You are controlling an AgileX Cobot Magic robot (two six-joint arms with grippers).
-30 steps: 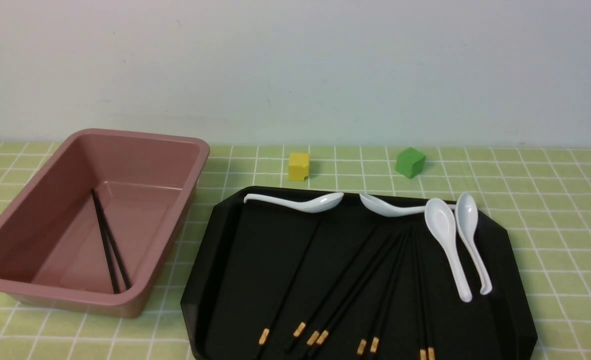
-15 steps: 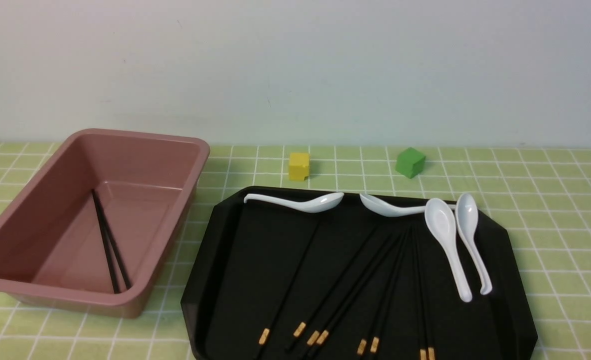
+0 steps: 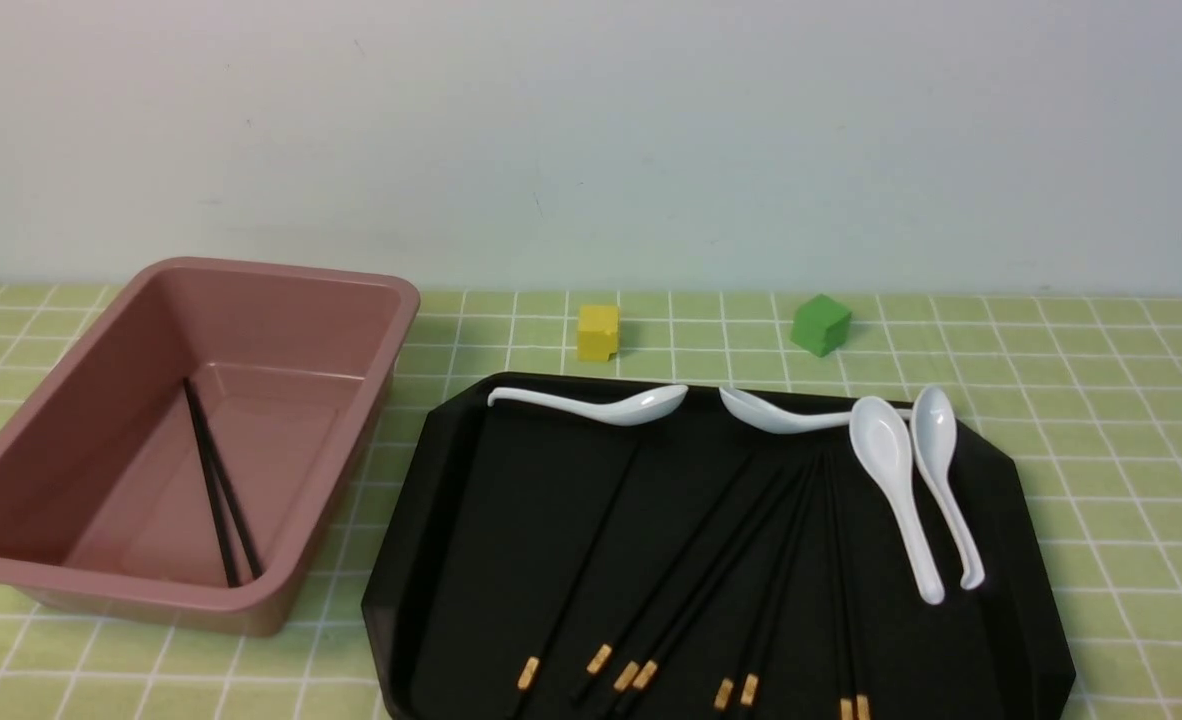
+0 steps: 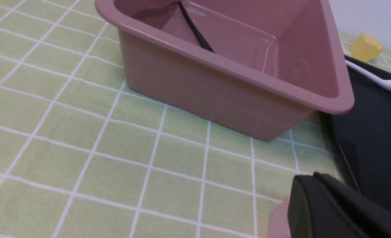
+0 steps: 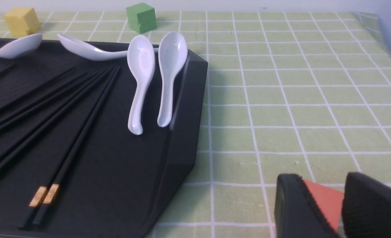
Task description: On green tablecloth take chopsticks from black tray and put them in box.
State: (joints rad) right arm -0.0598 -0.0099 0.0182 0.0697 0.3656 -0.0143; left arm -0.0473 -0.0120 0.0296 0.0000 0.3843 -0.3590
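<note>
Nothing on the bench has shifted since a second ago; the front view matches the earlier ones, with neither arm in it. The left tool (image 4: pixel 318 205) shows only as a dark finger at the edge of its wrist view, low over the green tablecloth (image 4: pixel 83 138) beside the box (image 4: pixel 215 86); its jaws are closed, with nothing seen between them. The right tool (image 5: pixel 327 205) hangs over the cloth just off the right side of the black tray (image 5: pixel 182 132), with something orange-red showing between its two dark fingers; it is partly open. One pair of chopsticks (image 3: pixel 219 490) lies inside the box (image 3: pixel 101 590), leaning from the far wall down to the near corner. Eight more sticks (image 3: pixel 711 570) fan across the black tray (image 3: pixel 451 520), gold bands at the near edge. Four white spoons (image 3: pixel 891 480) lie along the tray's far and right sides. A yellow cube (image 3: pixel 598 332) and a green cube (image 3: pixel 820 324) sit on the cloth behind the tray, well apart.
</note>
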